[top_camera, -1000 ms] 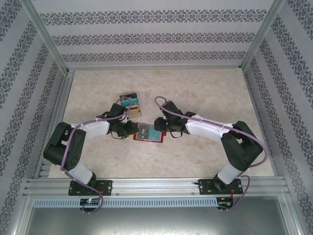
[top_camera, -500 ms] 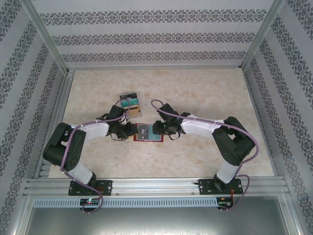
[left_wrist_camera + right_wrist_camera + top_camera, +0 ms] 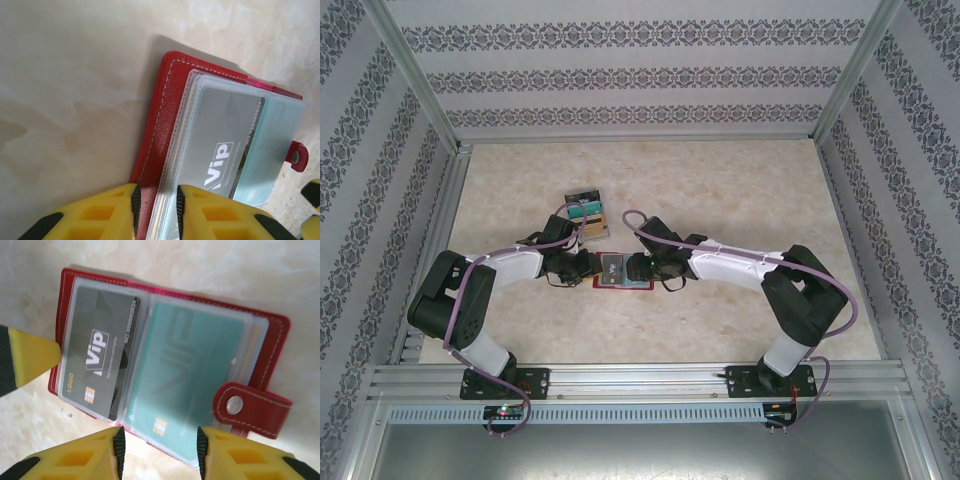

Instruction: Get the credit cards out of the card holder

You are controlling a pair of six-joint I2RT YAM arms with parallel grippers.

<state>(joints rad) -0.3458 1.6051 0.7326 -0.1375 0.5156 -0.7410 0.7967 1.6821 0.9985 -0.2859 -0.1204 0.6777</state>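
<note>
Extraction step: left fingers point(image 3: 135, 210) stand parted at the card holder point(image 3: 160, 110); right fingers point(image 3: 118, 452), parted astride the teal card point(image 3: 195, 370), should next close on it.

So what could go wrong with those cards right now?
The right gripper stands open at the lower edge of the teal card; that card lies under a clear sleeve, so it may pinch plastic too and drag the whole card holder. The left gripper sits at just the holder's left edge, so the holder might slide or fold.
</note>
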